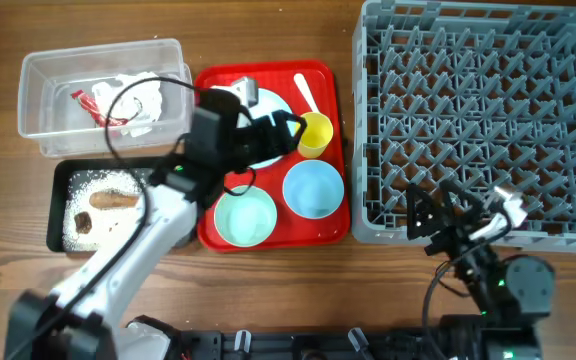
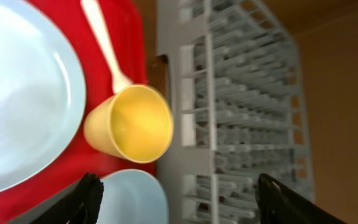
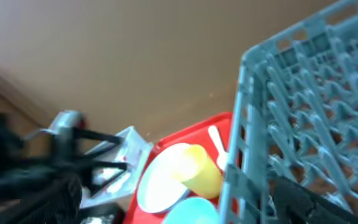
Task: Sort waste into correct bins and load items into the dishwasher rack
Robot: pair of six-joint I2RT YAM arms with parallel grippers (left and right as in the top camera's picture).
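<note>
Yellow cup (image 2: 132, 124): on red tray (image 1: 334, 90), just beside pale blue plate (image 2: 17, 93) and white spoon (image 2: 101, 37).
Left jaws: wide apart, holding nothing, poised over the cup.
Right jaws: wide apart, holding nothing, by the grey rack's (image 1: 478, 110) near edge.

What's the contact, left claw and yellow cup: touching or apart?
Apart. Left wrist view shows the yellow cup ahead of the open left claw, a gap before both fingertips.
</note>
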